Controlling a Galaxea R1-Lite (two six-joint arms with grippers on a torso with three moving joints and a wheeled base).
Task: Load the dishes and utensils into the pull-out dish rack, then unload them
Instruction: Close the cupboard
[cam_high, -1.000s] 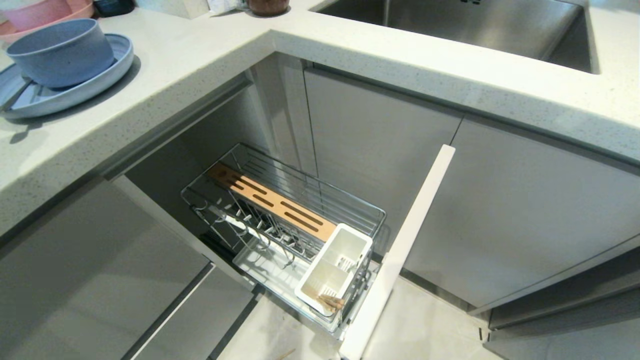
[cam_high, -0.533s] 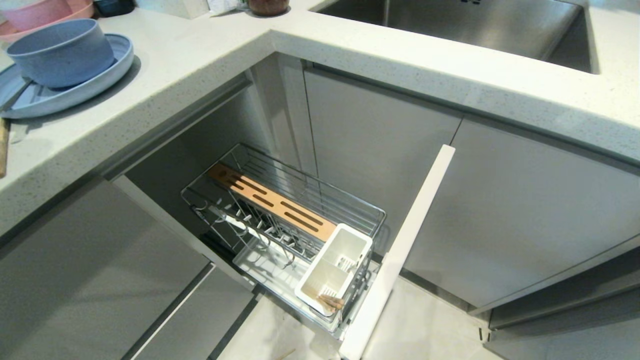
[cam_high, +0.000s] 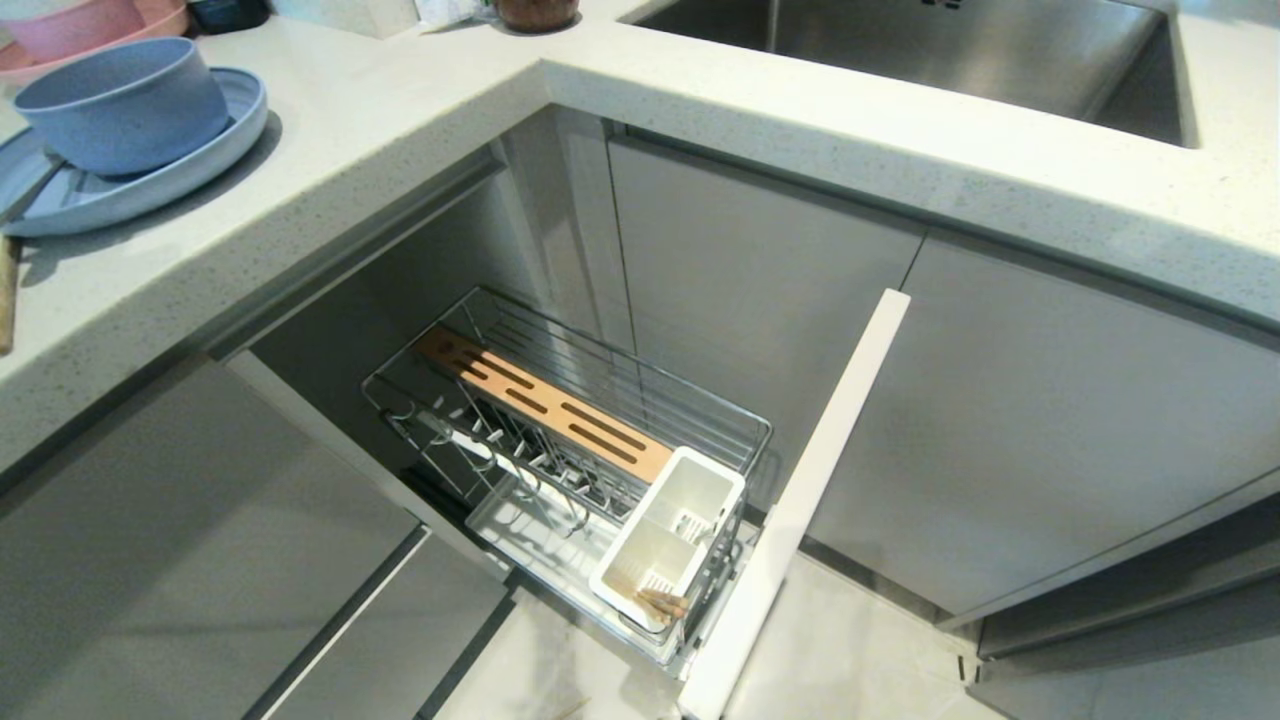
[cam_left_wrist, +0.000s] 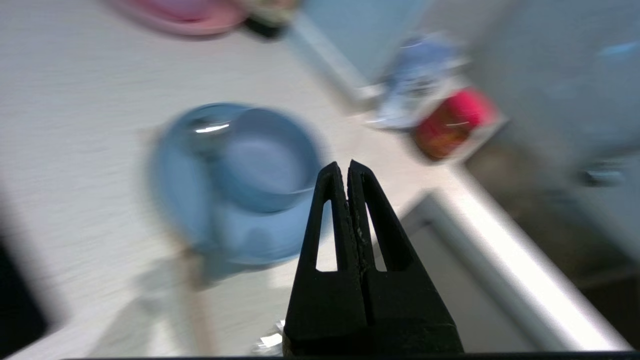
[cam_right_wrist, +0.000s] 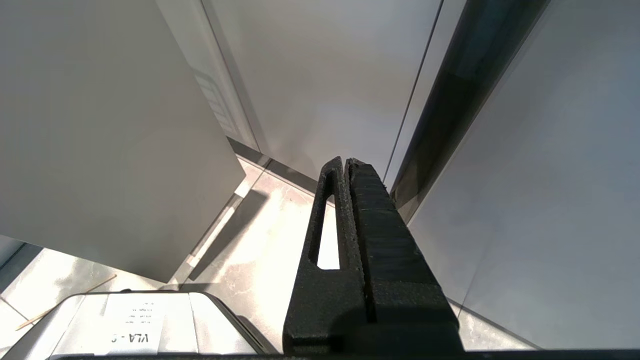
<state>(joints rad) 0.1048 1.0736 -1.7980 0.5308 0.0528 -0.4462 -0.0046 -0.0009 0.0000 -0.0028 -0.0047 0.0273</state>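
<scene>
Left gripper (cam_left_wrist: 348, 170) hangs over the desk (cam_high: 420, 110) with its jaws pressed together on nothing, tips aimed toward the pale blue bowl (cam_left_wrist: 265, 160); the right gripper (cam_right_wrist: 345, 167), also closed and empty, points at the floor beside the cabinet fronts. Nearest in the head view, the pull-out dish rack (cam_high: 570, 460) stands drawn out, its long axis running from the pale grey front panel (cam_high: 800, 500) back into the cabinet. Chopsticks (cam_high: 655, 603) lie in the white cutlery caddy (cam_high: 670, 540) (front end of the rack), and the slotted wooden strip (cam_high: 545, 400) runs lengthwise. Farther off, the bowl sits upright on the blue plate (cam_high: 150, 185).
</scene>
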